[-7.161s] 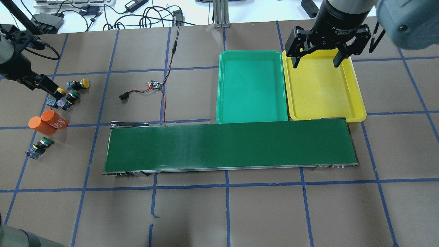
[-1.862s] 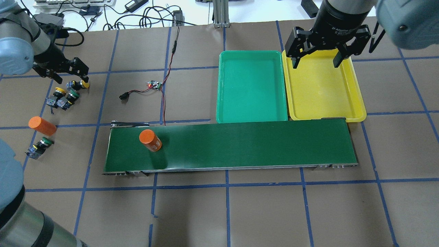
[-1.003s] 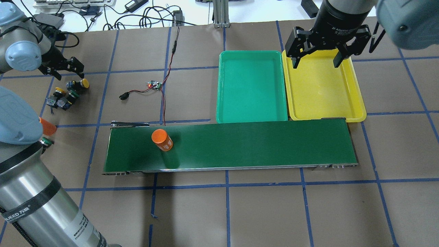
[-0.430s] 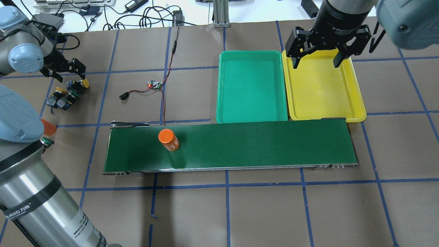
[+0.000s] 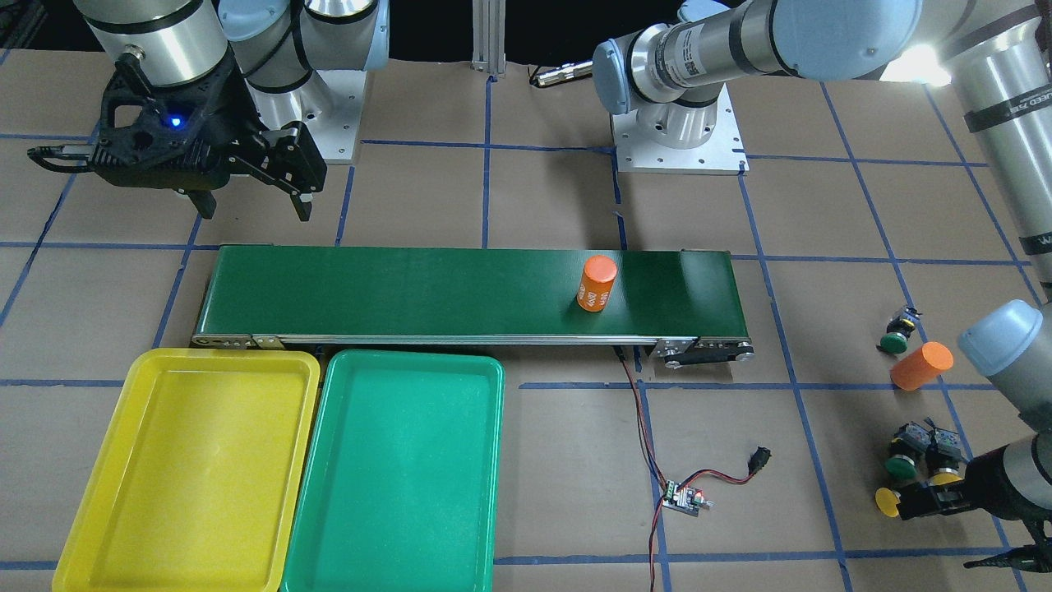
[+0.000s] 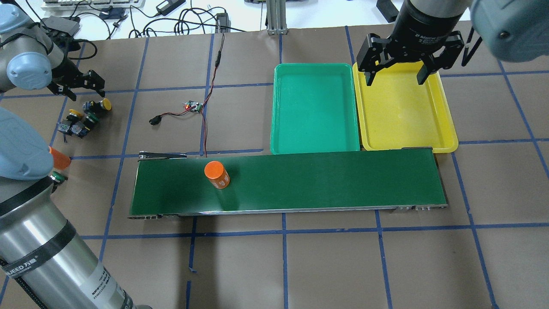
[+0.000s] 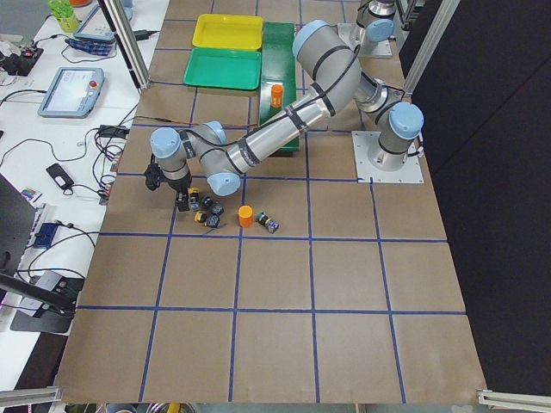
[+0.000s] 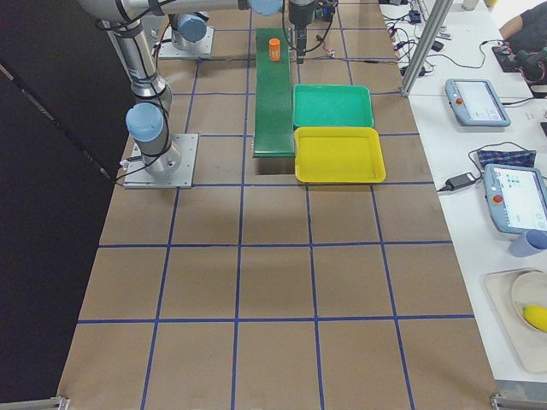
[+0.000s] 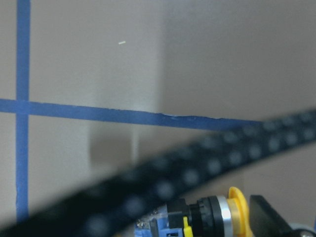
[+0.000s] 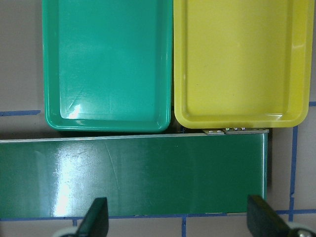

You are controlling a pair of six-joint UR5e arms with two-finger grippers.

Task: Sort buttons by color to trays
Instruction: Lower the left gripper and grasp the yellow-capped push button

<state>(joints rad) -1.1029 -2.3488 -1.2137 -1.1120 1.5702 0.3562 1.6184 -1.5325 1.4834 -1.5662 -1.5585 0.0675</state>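
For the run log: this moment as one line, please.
left gripper: open beside a yellow button | right gripper: open, empty | orange cylinder: upright on belt | green tray, yellow tray: empty

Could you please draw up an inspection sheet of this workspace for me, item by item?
Surface: table covered in brown paper with a blue tape grid.
Job's things: three buttons clustered by the left gripper; a fourth green button apart, beside an orange cylinder; green tray and yellow tray side by side, both empty.
Clutter: second orange cylinder upright on the conveyor belt.
Grippers: left gripper open, low at the cluster; right gripper open, empty, raised near the belt's tray end.
Cables: red-black wire with a small circuit board, running to the belt.
Surroundings: white bench with pendants and cables.
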